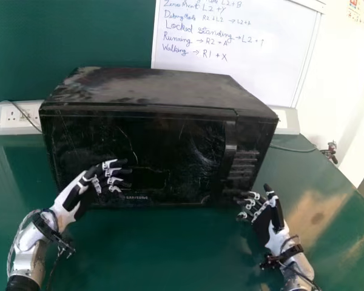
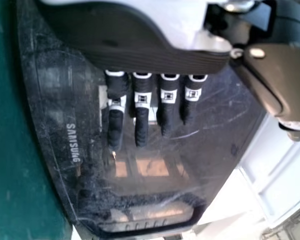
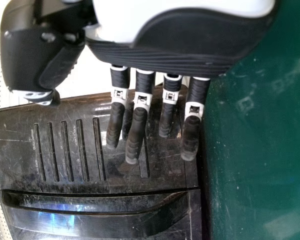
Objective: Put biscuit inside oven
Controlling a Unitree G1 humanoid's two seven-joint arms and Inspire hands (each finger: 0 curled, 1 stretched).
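Note:
The black oven (image 1: 151, 145) stands on the green table with its door closed; the door handle (image 1: 231, 145) runs upright beside the button panel at the right. My left hand (image 1: 79, 191) is before the left part of the door, fingers straight and holding nothing. In the left wrist view my left hand (image 2: 142, 107) has its fingers extended over the dark door (image 2: 155, 175). At the oven's lower right corner is my right hand (image 1: 266, 218), open and empty. The right wrist view has my right hand (image 3: 140, 120) over the button panel (image 3: 75, 150), with the handle (image 3: 90, 220) nearby. I see no biscuit.
A whiteboard (image 1: 230, 48) with handwriting stands behind the oven. Wall sockets (image 1: 21, 115) are at the left, with a cable. The green table (image 1: 164, 254) extends in front and to the right, where a cable (image 1: 291, 148) runs to a small object (image 1: 330, 151).

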